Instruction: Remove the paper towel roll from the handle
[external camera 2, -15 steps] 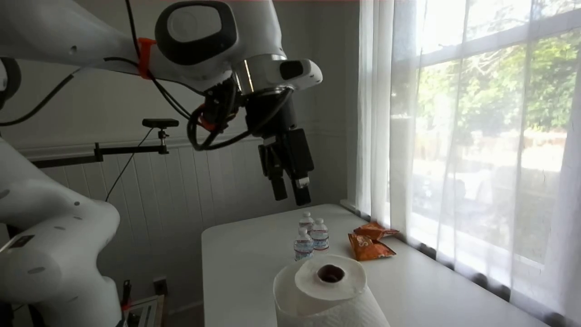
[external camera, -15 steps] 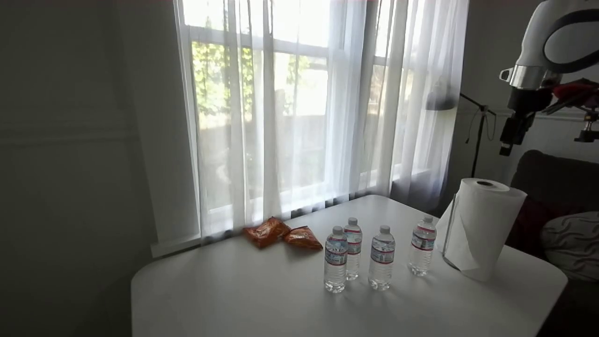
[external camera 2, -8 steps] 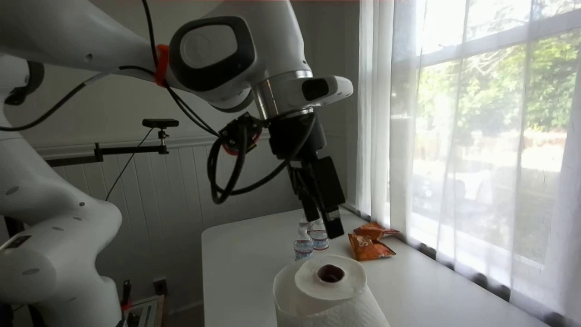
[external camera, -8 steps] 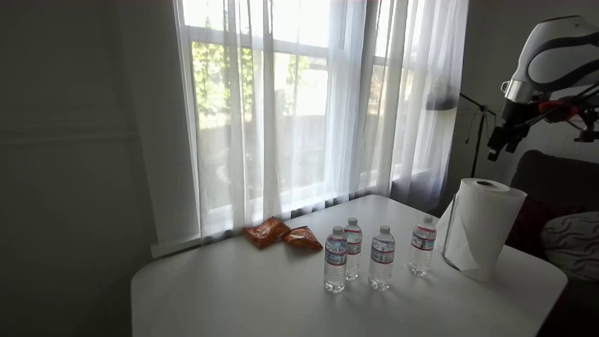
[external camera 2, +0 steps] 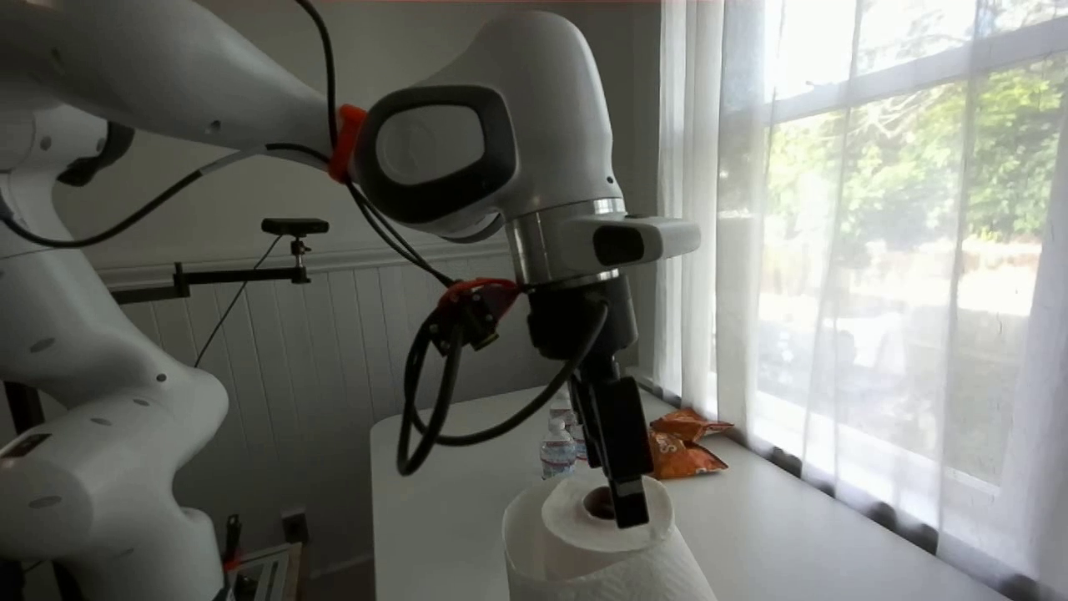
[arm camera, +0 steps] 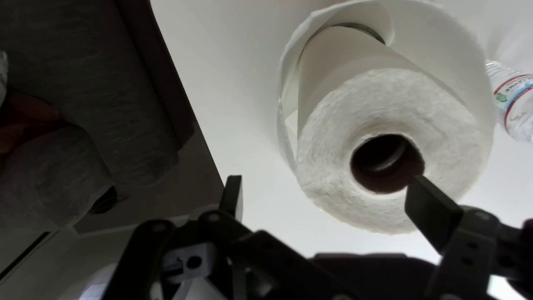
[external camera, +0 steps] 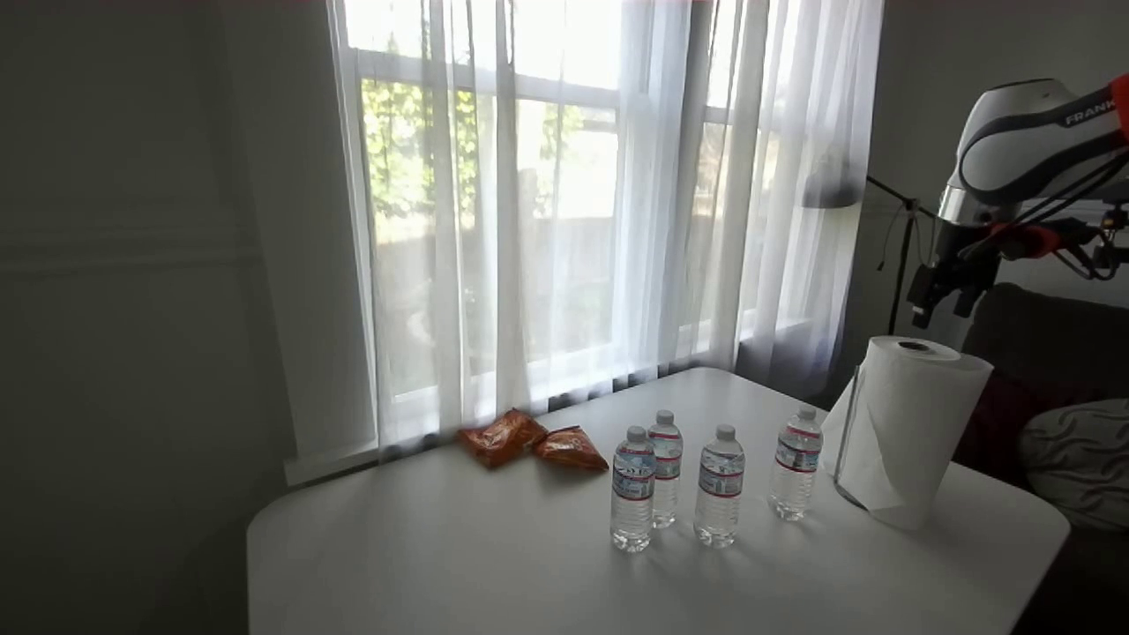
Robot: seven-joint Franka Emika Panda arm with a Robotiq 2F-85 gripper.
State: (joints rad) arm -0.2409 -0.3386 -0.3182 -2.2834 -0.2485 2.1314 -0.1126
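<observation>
The paper towel roll (external camera: 913, 441) stands upright on the white table, with a loose sheet hanging round it. Its top shows in an exterior view (external camera 2: 576, 522) and in the wrist view (arm camera: 333, 158), with the dark core hole open. The handle (external camera: 848, 432) shows as a thin rod close beside the roll; a dark metal arc behind the roll in the wrist view may be part of it. My gripper (external camera: 943, 312) is open and empty just above the roll's top. In the wrist view the gripper (arm camera: 326, 187) has one fingertip (arm camera: 431, 208) over the roll's top near the core.
A water bottle (external camera: 796, 463) stands close beside the roll. Several more bottles (external camera: 719, 485) stand further along the table (external camera: 423, 564). Orange snack bags (external camera: 507, 438) lie by the window. A dark chair (external camera: 1050, 353) and a lamp (external camera: 833, 187) are beyond the table.
My gripper has come down and moved over the roll's top, its wrist tilting closer to upright. The roll, bottles and bags have not moved.
</observation>
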